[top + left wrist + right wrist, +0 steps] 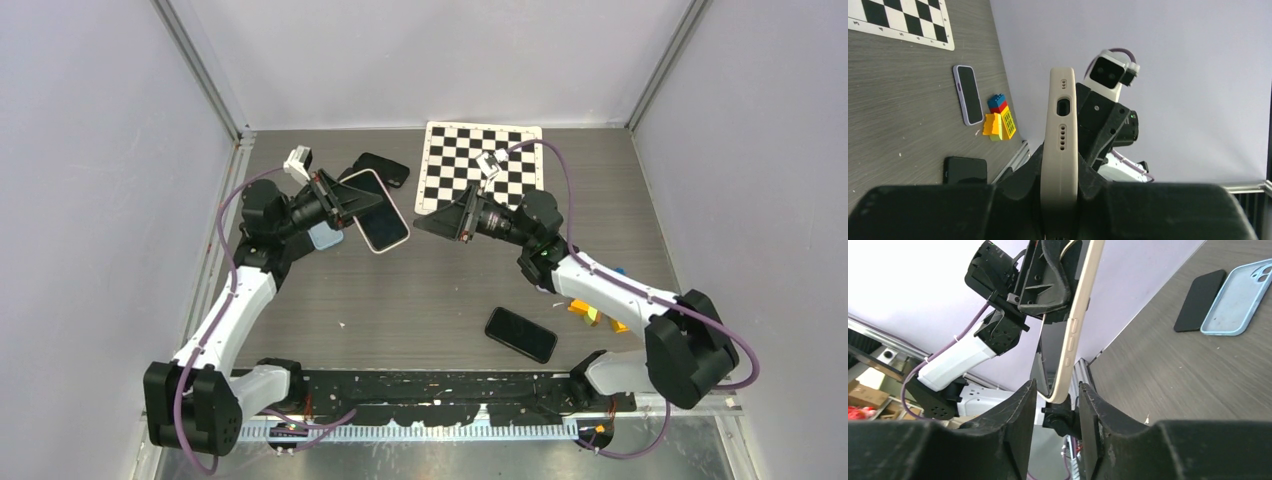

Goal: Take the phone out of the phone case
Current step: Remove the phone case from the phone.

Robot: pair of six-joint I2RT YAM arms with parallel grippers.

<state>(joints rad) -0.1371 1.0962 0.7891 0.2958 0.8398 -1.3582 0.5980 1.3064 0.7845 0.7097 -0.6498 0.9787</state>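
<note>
My left gripper (352, 200) is shut on a phone in a cream/pink case (381, 212) and holds it above the table. In the left wrist view the case's bottom edge (1060, 145), with port and speaker holes, stands upright between my fingers. My right gripper (425, 222) is open, just right of the phone. In the right wrist view its two fingers (1020, 412) stand either side of the case's lower corner (1060, 390) without pinching it. The dark screen edge (1048, 360) shows beside the case rim.
An empty light-blue case (325, 236) lies under the left gripper, also seen in the right wrist view (1235, 297). A black phone (382, 168) lies behind, another (521, 334) at front. Checkerboard (480, 165) at back. Coloured bricks (592, 312) at right.
</note>
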